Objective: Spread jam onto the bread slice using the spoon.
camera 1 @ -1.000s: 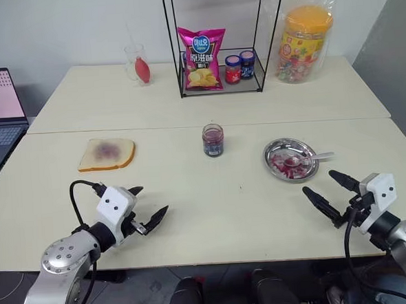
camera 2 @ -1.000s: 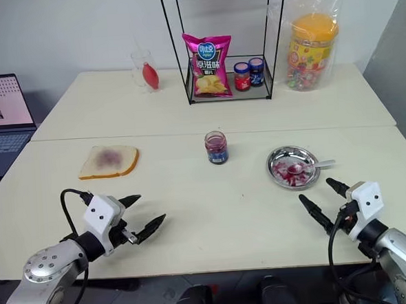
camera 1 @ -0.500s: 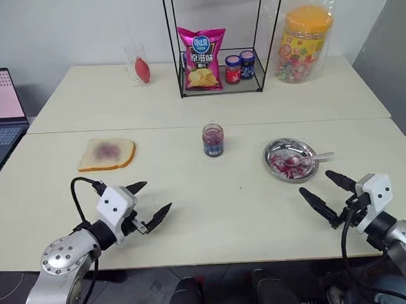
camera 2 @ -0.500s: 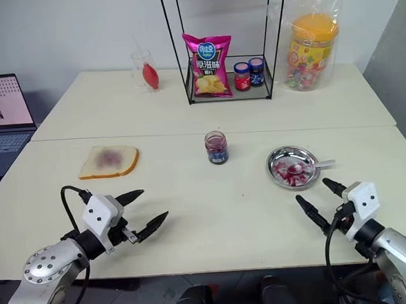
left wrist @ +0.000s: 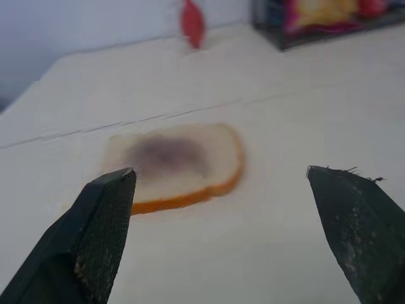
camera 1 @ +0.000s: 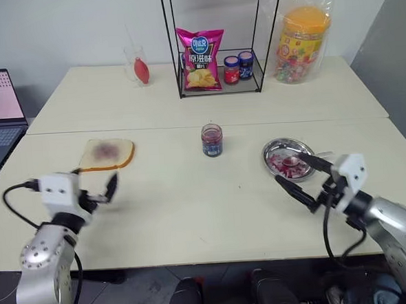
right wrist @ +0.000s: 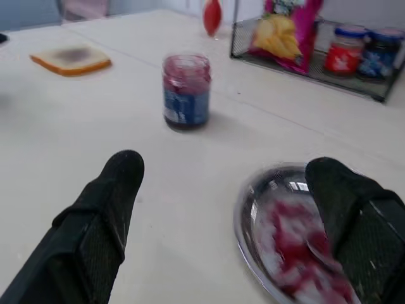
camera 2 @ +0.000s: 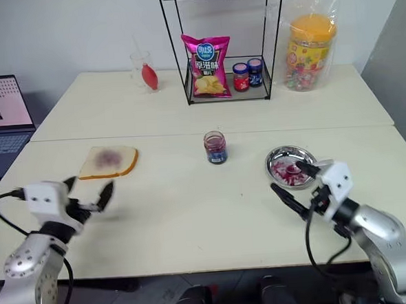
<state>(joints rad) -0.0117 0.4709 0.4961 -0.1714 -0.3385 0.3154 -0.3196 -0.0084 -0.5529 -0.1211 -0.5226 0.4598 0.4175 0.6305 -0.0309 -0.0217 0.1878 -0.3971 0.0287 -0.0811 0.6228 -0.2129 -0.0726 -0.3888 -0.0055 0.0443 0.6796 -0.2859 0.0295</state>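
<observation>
Purple-stained bread (camera 1: 106, 154) lies ahead of my left gripper (left wrist: 221, 190), jaws wide, empty; right gripper (right wrist: 228, 190) gapes empty by the dish (camera 1: 280, 151).

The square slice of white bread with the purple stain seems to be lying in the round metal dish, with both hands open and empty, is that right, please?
Not quite: the square slice of white bread lies flat on the bare table, far from the round metal dish, as the left eye view shows. The left hand and right hand are indeed open and empty.
</observation>
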